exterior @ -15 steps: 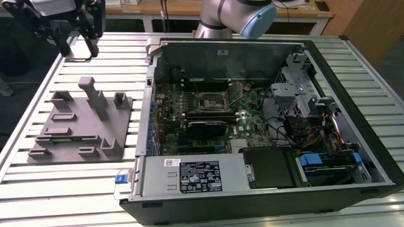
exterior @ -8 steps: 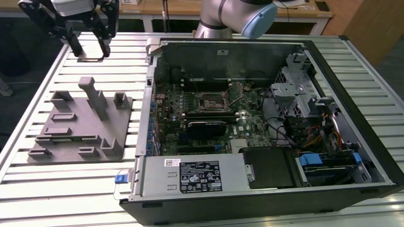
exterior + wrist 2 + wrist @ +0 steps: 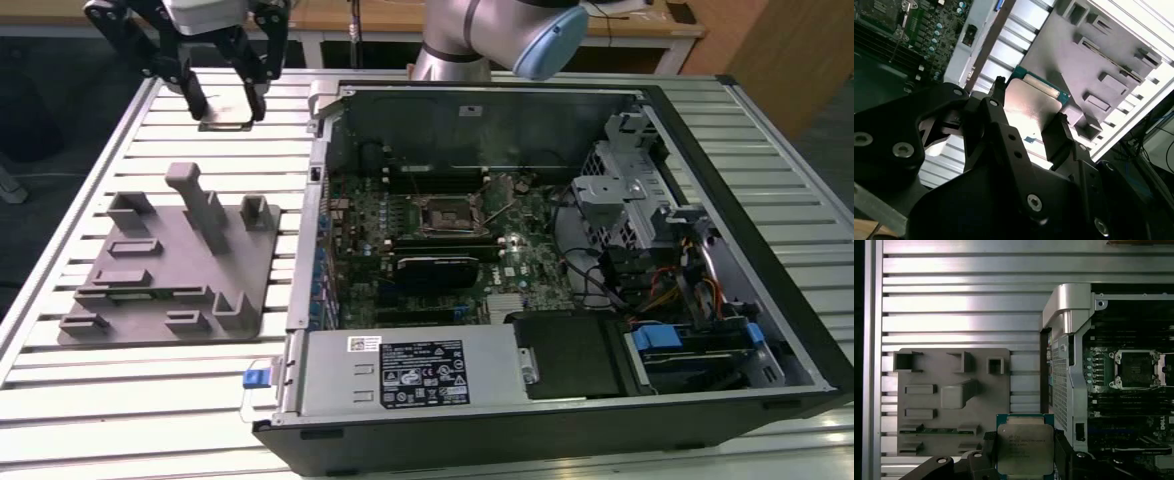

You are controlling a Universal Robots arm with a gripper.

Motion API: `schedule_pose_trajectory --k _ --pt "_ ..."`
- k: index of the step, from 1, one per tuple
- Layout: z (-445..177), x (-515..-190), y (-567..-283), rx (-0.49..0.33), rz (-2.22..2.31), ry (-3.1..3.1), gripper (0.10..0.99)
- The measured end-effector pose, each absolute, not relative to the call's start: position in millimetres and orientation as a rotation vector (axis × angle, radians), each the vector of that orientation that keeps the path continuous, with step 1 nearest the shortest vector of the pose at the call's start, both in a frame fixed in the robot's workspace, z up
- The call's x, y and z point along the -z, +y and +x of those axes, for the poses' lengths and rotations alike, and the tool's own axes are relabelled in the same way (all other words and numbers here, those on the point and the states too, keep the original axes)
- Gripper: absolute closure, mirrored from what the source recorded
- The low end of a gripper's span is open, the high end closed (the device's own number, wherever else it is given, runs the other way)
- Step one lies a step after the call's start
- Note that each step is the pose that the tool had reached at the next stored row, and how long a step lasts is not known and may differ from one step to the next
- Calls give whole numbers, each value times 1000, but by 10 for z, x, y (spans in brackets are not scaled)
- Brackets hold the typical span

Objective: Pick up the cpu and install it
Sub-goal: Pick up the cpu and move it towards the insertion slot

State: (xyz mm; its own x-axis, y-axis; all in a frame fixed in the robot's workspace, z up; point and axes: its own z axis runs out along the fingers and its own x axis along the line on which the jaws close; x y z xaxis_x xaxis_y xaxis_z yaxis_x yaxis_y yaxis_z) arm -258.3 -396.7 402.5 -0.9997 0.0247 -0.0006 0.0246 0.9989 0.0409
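Upper left of the exterior view: the gripper [image 3: 224, 112] hangs over the slatted aluminium table [image 3: 134, 400], above the grey moulded parts tray [image 3: 174, 270] in the frame and apart from it. The jaws are clamped on the cpu [image 3: 227, 124], one against each of two opposite edges. The cpu lies flat at fingertip level. It is clear of the table.

First wrist view: the cpu [image 3: 1025, 450] shows its silvery-grey lid to the camera with a thin green edge around it. A black jaw presses on either side. The parts tray [image 3: 944, 400] sits on the table beyond it.

Second wrist view: there is glare on the cpu [image 3: 1031, 105] plate, and the green rim is visible between the jaws.

Centre and right of the exterior view: an open computer case [image 3: 787, 330] lies on its side on the table with the motherboard [image 3: 400, 215] exposed. The cpu socket [image 3: 445, 213] sits near frame centre, dark inside its metal frame and well apart from the cpu. The power supply [image 3: 400, 372] is at lower centre. The robot arm [image 3: 494, 35] is at top centre.
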Motion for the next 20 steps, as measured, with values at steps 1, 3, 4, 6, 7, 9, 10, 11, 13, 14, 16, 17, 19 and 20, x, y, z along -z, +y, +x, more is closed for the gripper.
schedule_pose_trajectory --k 1,3,4,6,7,9,10,11,13,14,16,17,19,20 --pt "-2544 -4025 -3967 -64 39 3140 545" --pt "-2470 -4025 -3967 -64 39 3140 545" --pt "-2435 -4025 -3967 -64 39 3140 545" --pt "-2363 -4025 -3967 -64 39 3140 545" --pt "-2327 -4025 -3967 -64 39 3140 545" --pt "-2252 -4025 -3967 -64 39 3140 545" --pt "-2213 -4024 -3967 -64 39 3140 545" --pt "-2172 -4025 -3967 -64 39 3140 545" --pt "-2092 -4025 -3967 -64 39 3140 545" --pt "-2053 -4025 -3967 -64 39 3140 545" --pt "-1977 -4024 -3967 -64 39 3140 545" --pt "-1945 -4025 -3967 -64 39 3140 545" --pt "-1876 -4025 -3967 -64 39 3140 545" --pt "-1845 -4025 -3966 -64 39 3140 545"
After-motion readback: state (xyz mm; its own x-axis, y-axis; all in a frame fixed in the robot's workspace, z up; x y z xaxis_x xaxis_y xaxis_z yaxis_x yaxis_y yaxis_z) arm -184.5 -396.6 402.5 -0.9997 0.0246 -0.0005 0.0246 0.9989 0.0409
